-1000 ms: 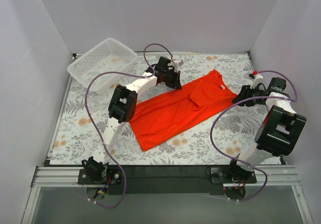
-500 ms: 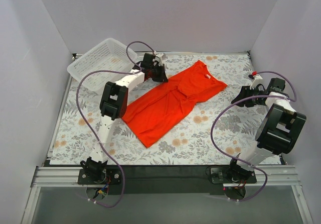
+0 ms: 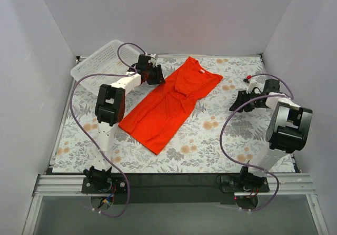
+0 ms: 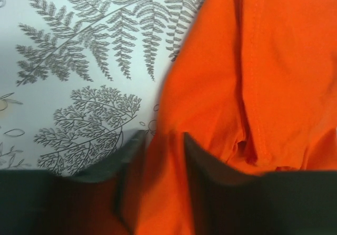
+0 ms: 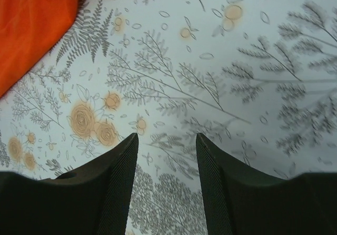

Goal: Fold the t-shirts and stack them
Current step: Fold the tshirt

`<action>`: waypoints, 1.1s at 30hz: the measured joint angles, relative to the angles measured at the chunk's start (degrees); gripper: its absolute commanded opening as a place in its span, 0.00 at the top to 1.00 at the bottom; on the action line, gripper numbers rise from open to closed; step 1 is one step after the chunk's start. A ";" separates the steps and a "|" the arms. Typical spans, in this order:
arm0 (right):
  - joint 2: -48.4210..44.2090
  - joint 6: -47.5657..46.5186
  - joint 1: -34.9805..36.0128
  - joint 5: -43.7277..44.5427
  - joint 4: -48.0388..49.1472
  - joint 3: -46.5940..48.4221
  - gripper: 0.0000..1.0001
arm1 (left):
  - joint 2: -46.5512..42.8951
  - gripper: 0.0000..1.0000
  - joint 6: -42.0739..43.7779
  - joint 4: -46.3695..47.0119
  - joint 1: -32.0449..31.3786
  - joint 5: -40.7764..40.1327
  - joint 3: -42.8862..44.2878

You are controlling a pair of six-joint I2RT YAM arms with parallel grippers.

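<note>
Collar of the thin, rumpled orange-red t-shirt (image 3: 168, 103) points far-right, hem near-left. I see left gripper (image 4: 163, 140) narrow around fabric, grip unclear; right gripper (image 5: 166, 140) parted over flowery tablecloth (image 5: 237, 61).

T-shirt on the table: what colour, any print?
The t-shirt is plain bright orange-red, with no print. It shows best in the top external view.

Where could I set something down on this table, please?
Widest bare patch: between the t-shirt and the right fingers, down to the near edge. Near-left corner: also free. Crowded far left, where basket, left fingers and t-shirt sit close.
</note>
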 measured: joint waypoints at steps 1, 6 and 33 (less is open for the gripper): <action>0.68 0.96 1.25 -0.02 0.31 0.39 0.53 | -0.46 0.55 0.04 -0.24 0.00 0.31 -0.04; 8.59 11.26 6.86 1.55 5.18 7.39 0.49 | -2.56 0.44 -1.57 -1.31 0.00 3.48 -0.04; 36.57 51.32 12.59 14.71 26.64 36.35 0.91 | -82.20 0.34 -3.28 2.14 0.76 3.26 -61.72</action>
